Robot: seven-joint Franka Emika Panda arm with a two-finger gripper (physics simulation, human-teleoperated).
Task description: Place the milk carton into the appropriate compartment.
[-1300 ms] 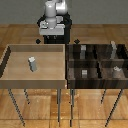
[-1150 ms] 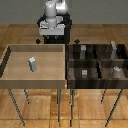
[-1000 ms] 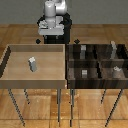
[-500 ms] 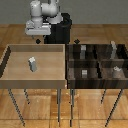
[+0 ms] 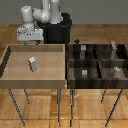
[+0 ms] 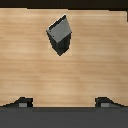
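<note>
The milk carton (image 5: 32, 63) is a small pale box with a slanted top, standing on the floor of the tan wooden tray (image 5: 10, 70). In the wrist view the carton (image 6: 60, 35) looks dark and lies ahead of the fingertips (image 6: 22, 102). My gripper (image 5: 31, 42) is open and empty, hovering above the tray's far side, beyond and above the carton. It also shows in the wrist view (image 6: 64, 102). The compartment (image 5: 91, 52) is the far cell on the tray's side of the dark bin, marked by a small pale upright block (image 5: 82, 48).
The dark four-cell bin (image 5: 98, 61) stands at the exterior view's right of the tray. Its other cells hold a taller grey box (image 5: 114, 48), a roundish pale can (image 5: 116, 71) and a tiny grey cube (image 5: 84, 73). The arm's black base (image 5: 59, 31) stands behind the tray.
The arm has swung to the exterior view's left, from in front of its base to above the tray's far side. The carton has not moved.
</note>
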